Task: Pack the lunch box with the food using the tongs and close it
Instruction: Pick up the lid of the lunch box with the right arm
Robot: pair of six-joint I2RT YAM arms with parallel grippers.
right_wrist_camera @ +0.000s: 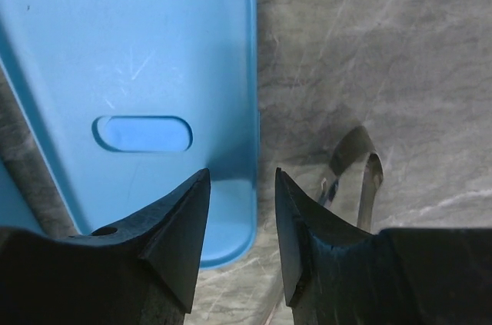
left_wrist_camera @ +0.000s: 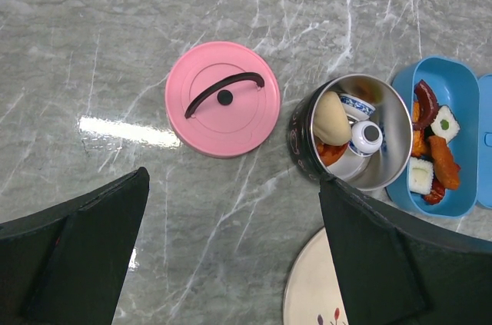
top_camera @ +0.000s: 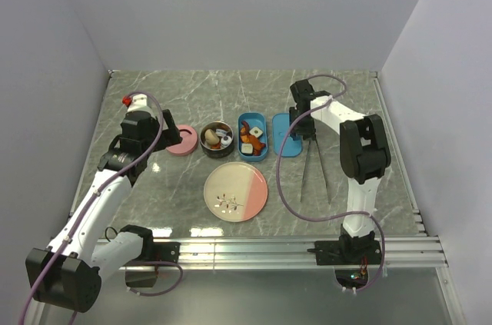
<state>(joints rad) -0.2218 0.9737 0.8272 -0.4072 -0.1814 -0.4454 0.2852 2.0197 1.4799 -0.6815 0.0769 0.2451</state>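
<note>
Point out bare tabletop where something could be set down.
Bare: the far strip behind the pink lid, tin, lunch box and blue lid; also between the left arm and the plate. Crowded: that container row, packed side by side.

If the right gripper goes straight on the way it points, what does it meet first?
Probably the edge of the lid: the right gripper points down, one finger over the lid, the other over table near the tongs. Depth is unclear.

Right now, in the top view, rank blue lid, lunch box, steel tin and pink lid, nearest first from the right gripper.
1. blue lid, beside the right gripper
2. lunch box, left of it
3. steel tin, further left
4. pink lid, farthest left
</note>
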